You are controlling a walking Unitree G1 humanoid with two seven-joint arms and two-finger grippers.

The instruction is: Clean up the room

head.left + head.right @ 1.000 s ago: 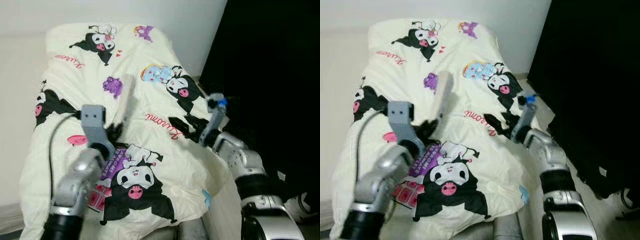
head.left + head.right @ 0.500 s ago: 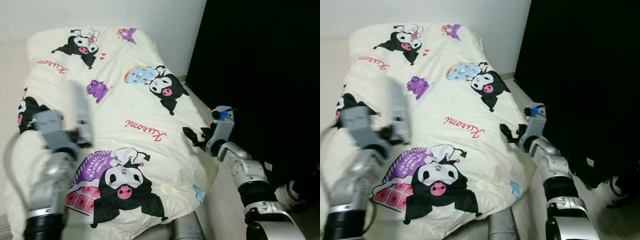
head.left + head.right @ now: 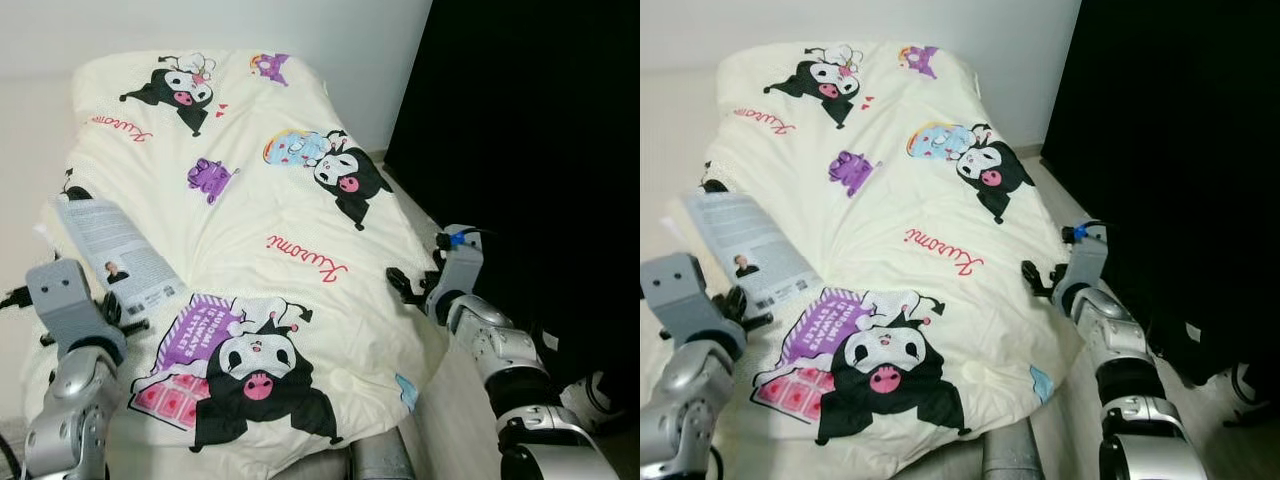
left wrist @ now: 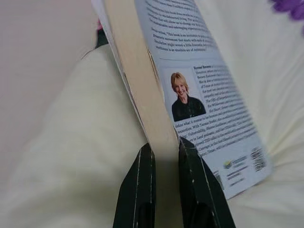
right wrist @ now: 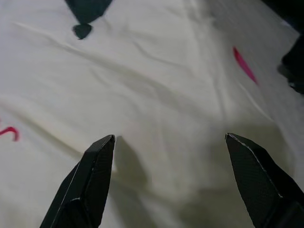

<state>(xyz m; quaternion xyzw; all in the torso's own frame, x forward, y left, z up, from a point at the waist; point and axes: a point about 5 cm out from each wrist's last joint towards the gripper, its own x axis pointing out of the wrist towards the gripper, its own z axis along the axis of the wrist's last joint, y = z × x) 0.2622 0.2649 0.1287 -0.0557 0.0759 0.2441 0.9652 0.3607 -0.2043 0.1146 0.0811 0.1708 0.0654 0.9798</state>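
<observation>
Pinching a paperback book (image 4: 156,104) by its page edge, the left gripper (image 4: 166,152) has both black fingers pressed flat against the covers, so the book stands tilted over the near left part of the bed. In the head views the book (image 3: 118,252) slants up and away from the gripper (image 3: 110,318), back cover showing, with text and a small portrait photo on it. Below it lies the cream duvet (image 3: 260,200), printed with black cartoon figures and red script, spread across part of the bed.

At the near right edge of the duvet the right gripper (image 5: 175,147) hovers with its fingers spread wide, holding nothing, just above the cloth.

The hold is the weak point, I judge: the fingers clamp a narrow strip near one corner, and most of the book's weight hangs beyond them, so a quick swing could pivot or slip it out onto the duvet.

To the right everything is a black mass (image 3: 540,150); whether it is a curtain or furniture cannot be told. Where the book should go is not visible.
</observation>
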